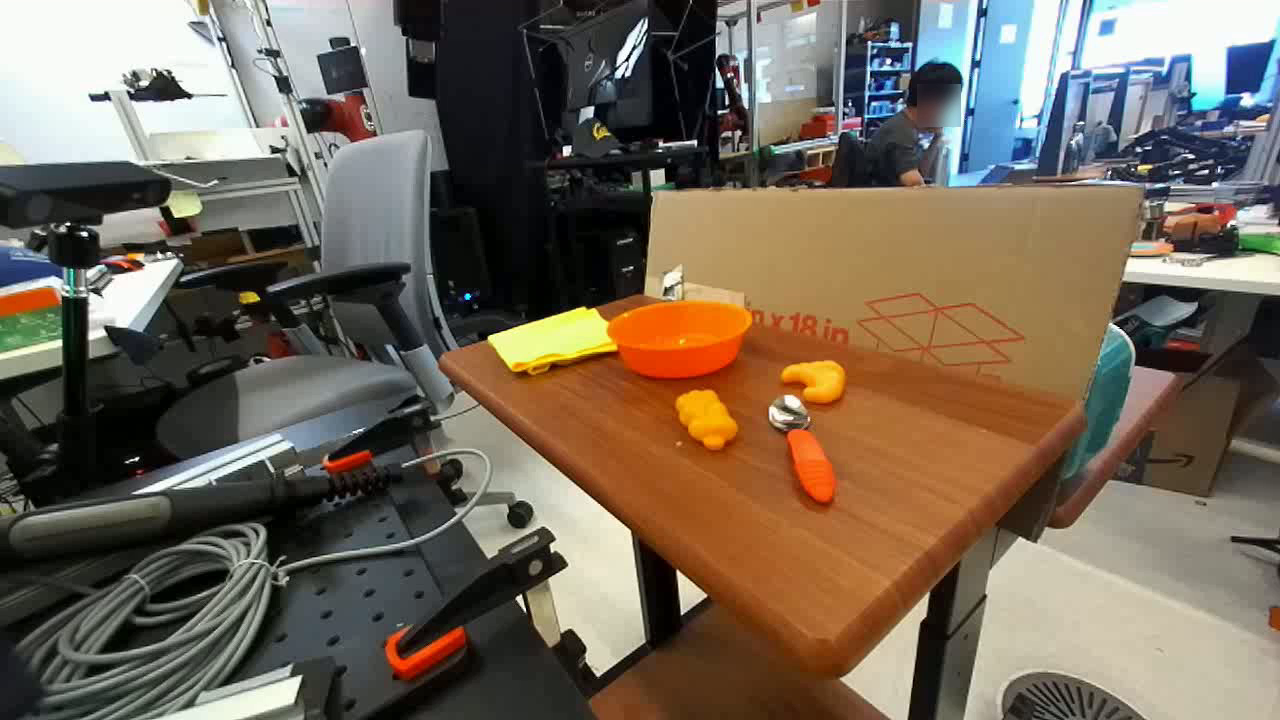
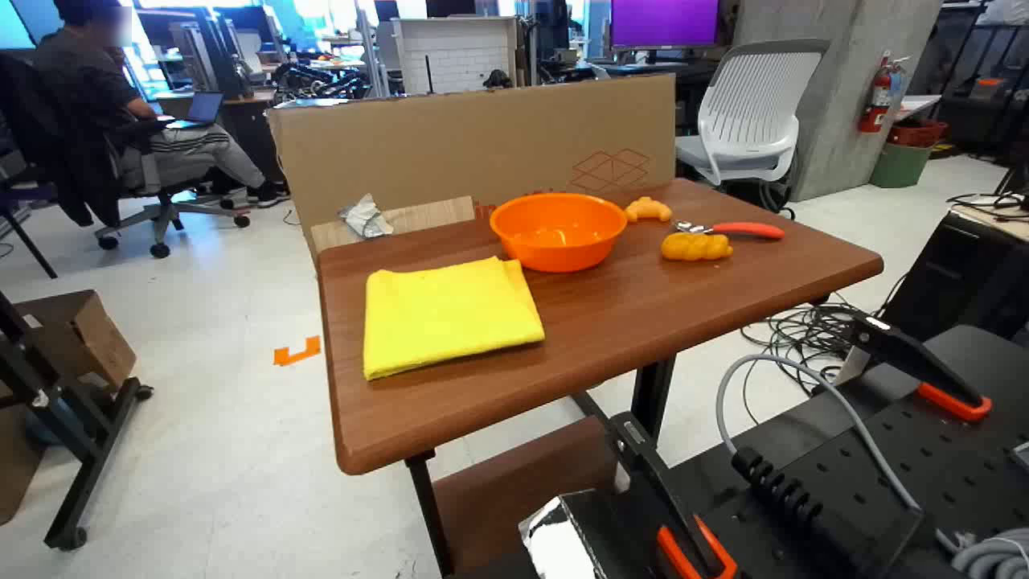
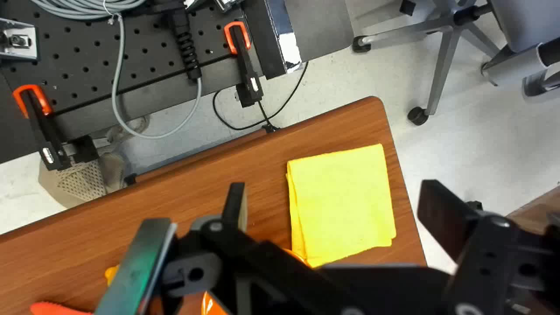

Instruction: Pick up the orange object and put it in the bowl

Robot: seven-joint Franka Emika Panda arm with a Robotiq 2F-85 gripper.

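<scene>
Two small yellow-orange lumps lie on the brown table, and I cannot tell which is the orange object. One is bumpy (image 1: 707,418), also in an exterior view (image 2: 696,246); the other is curved (image 1: 822,382), also there (image 2: 648,210). The round bright-orange bowl (image 1: 680,342) stands behind the bumpy lump and shows in both exterior views (image 2: 559,233). In the wrist view the bowl (image 3: 212,306) is mostly hidden by the gripper; only a sliver of a yellow-orange lump (image 3: 111,273) shows. My gripper (image 3: 337,210) is open and empty, high above the table; neither exterior view shows it.
A folded yellow cloth (image 2: 450,318) lies beside the bowl, below my gripper in the wrist view. A spoon with an orange-red handle (image 1: 810,465) lies near the lumps. A cardboard sheet (image 1: 900,280) stands along the table's edge. A black bench with clamps (image 3: 144,57) is nearby.
</scene>
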